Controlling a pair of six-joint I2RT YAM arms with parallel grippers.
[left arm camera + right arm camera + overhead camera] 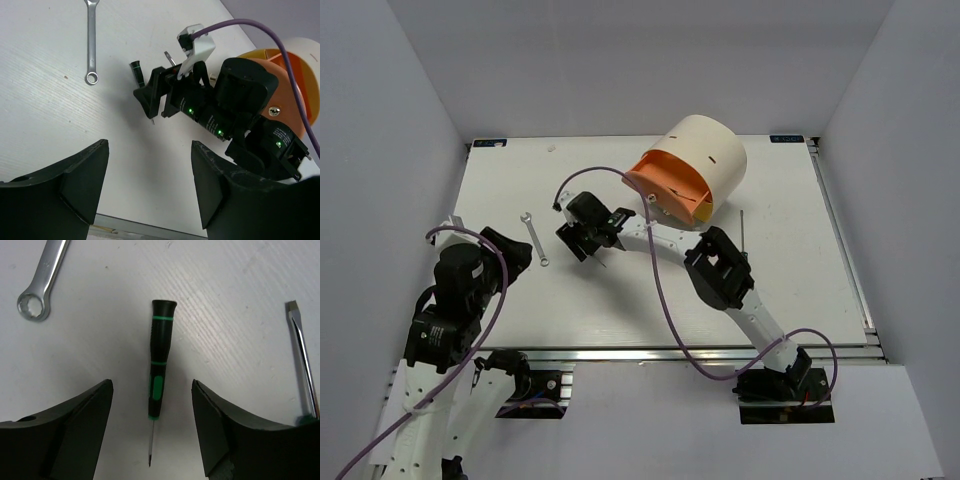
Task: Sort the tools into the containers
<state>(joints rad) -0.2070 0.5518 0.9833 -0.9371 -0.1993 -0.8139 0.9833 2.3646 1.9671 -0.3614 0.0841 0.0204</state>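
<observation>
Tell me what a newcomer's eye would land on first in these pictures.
The cream drum cabinet at the far side of the table stands out, its orange drawer pulled open. Near mid-table the right gripper hangs open over a black-and-green screwdriver lying flat, jaws either side, not touching. A silver wrench lies left of it in the top view.

The top external camera looks down from the near side over the whole white table (820, 270). The left wrist camera looks obliquely across it; the right wrist camera peers straight down from close, both catching the silver wrench (91, 40).
</observation>
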